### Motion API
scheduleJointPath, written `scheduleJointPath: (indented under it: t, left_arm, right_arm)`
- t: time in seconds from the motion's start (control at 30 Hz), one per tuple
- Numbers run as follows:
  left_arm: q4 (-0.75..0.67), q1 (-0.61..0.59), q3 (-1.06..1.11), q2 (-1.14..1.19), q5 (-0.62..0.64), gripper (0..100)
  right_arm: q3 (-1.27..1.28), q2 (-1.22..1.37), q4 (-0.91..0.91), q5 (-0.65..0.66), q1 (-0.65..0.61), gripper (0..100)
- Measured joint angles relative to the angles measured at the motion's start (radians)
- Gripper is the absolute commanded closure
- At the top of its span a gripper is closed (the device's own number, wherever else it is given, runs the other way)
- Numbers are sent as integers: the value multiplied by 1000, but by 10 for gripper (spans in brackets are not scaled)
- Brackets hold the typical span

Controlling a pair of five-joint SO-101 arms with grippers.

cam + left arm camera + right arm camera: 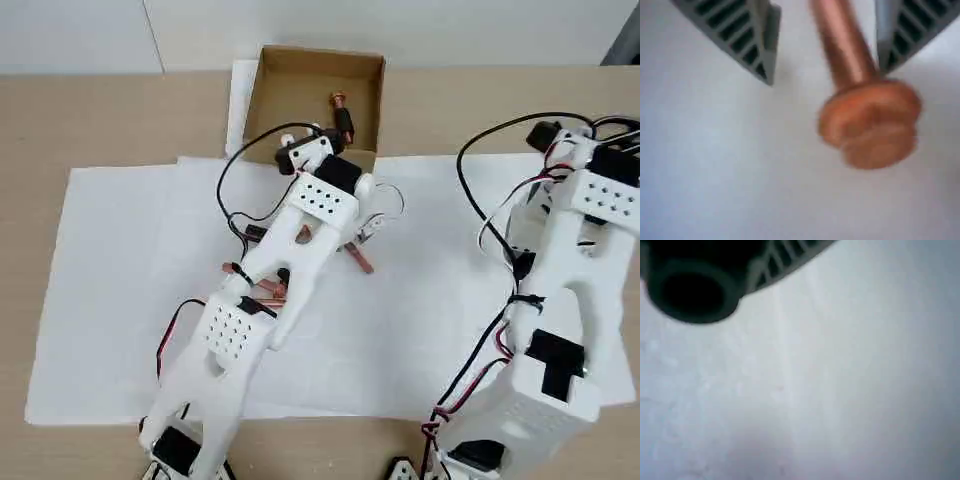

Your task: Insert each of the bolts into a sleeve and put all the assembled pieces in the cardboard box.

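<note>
bolts (pixel 268 288) lie loose on the paper (pixel 120 300) nearest the arm bases, partly under the left arm (pixel 250 310); any sideways sweep of that arm could roll them off the sheet.

further out, one bolt (pixel 867 122) sits between the parted fingers of the left tool (pixel 825 75). its shaft is against one finger, with a clear gap to the other. if you close off-centre like this, the round, smooth shaft will probably skid or pivot out instead of seating.

at the right tool (pixel 740 270) a black sleeve (pixel 690 290) sits beside a finger, and whether it is clamped cannot be told. if it is loose, the bolt will likely shove it aside when you try to insert it.

farthest, the cardboard box (pixel 270 100) holds one assembled piece (pixel 342 115). carry low and the box's near wall may catch your load.
</note>
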Motion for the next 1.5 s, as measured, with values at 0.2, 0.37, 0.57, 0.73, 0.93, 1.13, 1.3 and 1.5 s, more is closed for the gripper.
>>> scheduleJointPath:
  t: [0.2, 0.37, 0.57, 0.73, 0.93, 1.13, 1.3, 1.5]
  left_arm:
    - [-18, 0, 0, 0, 6, 881]
    - [-28, 0, 0, 0, 6, 994]
    - [-31, 0, 0, 0, 8, 995]
    - [-29, 15, -37, 2, -23, 995]
    - [58, 69, -207, 8, -356, 995]
    - [80, 64, -190, 8, -732, 995]
    - [80, 66, -94, 12, -937, 987]
    - [80, 66, -83, 17, -956, 930]
  right_arm:
    - [0, 0, 0, 0, 0, 994]
    - [3, 0, 0, 0, 0, 994]
    - [3, 0, 0, 0, 0, 994]
    - [3, 0, 0, 0, 0, 994]
    - [40, 0, -9, 0, 0, 993]
    - [55, 0, -21, 0, 0, 993]
    - [55, 0, -21, 0, 0, 993]
    - [55, 0, -21, 0, 0, 993]
